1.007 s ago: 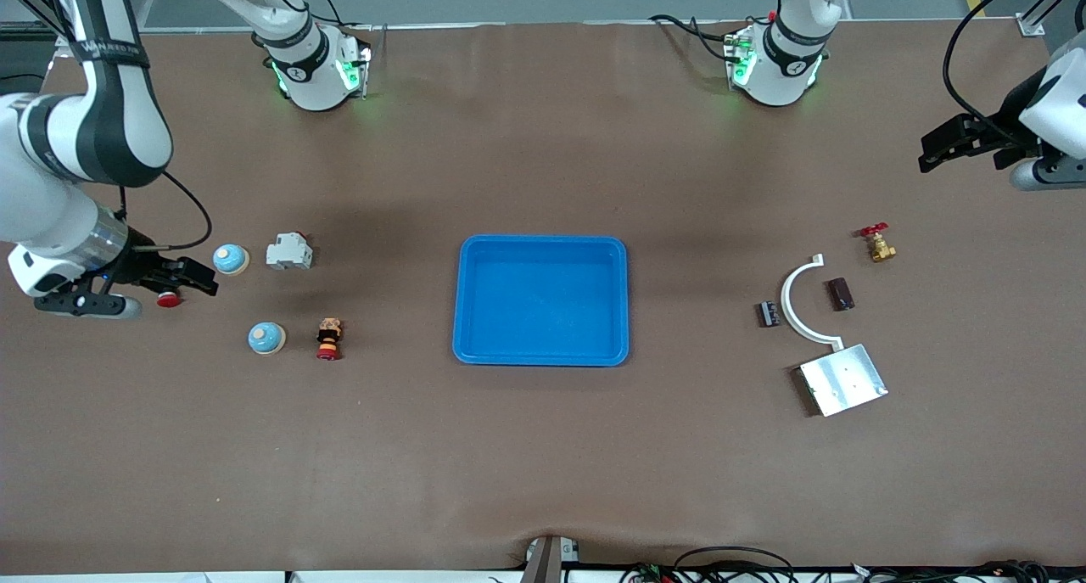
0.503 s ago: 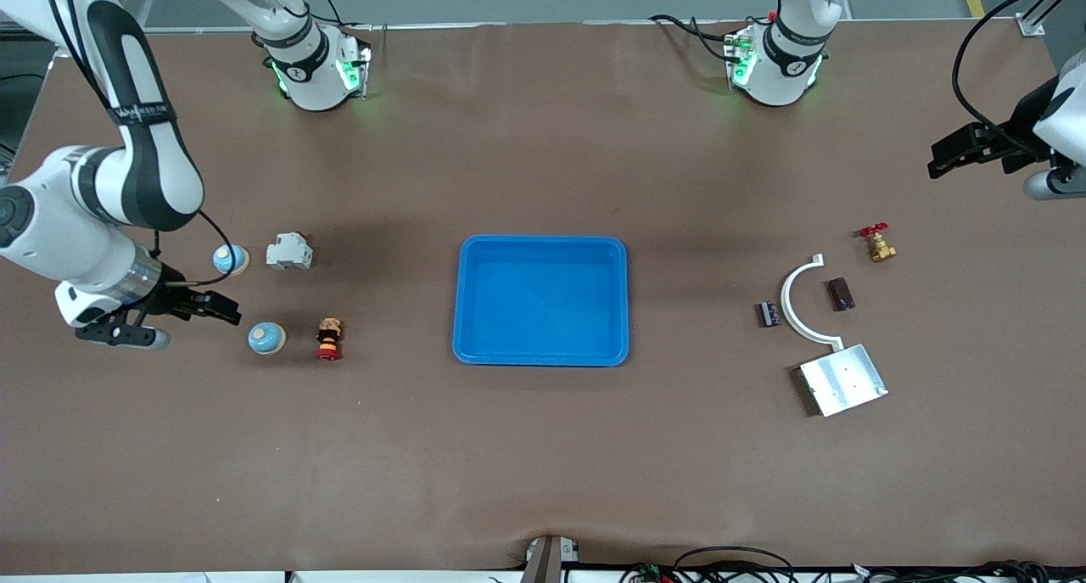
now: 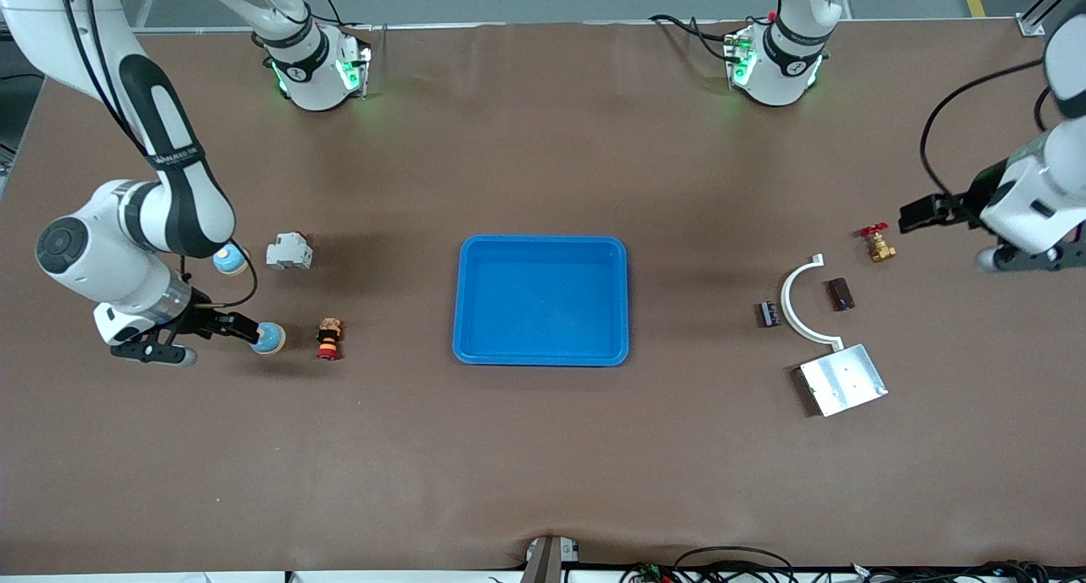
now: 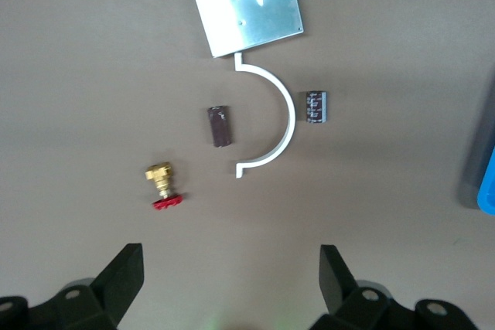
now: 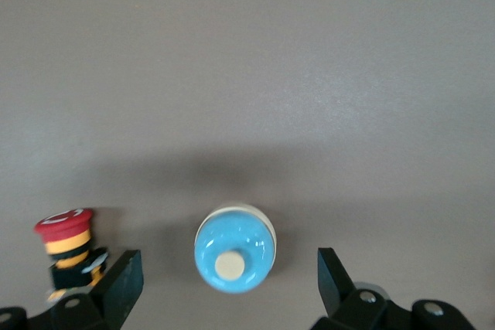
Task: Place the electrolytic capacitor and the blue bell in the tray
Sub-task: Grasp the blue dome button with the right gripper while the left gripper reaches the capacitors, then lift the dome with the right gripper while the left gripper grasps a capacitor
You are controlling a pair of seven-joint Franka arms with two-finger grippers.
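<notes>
**Right gripper came over the nearer bell**

A brown cloth covered the whole table, and a strip of grey floor showed past the arm bases.

There was one blue tray (image 3: 543, 241) in the middle, with nothing in it. There were two blue bells. The farther bell (image 3: 229, 260) lay at about 9 o'clock from the tray. The nearer bell (image 3: 270, 339) lay at about 8 o'clock. By them lay one white block (image 3: 289, 251) and one red-topped button (image 3: 327, 339).

At 3 o'clock from the tray lay one dark capacitor (image 3: 841, 294). Around it were one white curved piece (image 3: 797, 303), one small dark part (image 3: 768, 314), one metal plate (image 3: 842, 379) and one brass valve (image 3: 877, 245).

A second earlier the right gripper (image 3: 248, 327) was by the farther bell. It had come over the nearer bell, with its fingers wide apart and holding nothing. The left gripper (image 4: 230, 256) had swung in toward the valve, also spread wide and holding nothing.
</notes>
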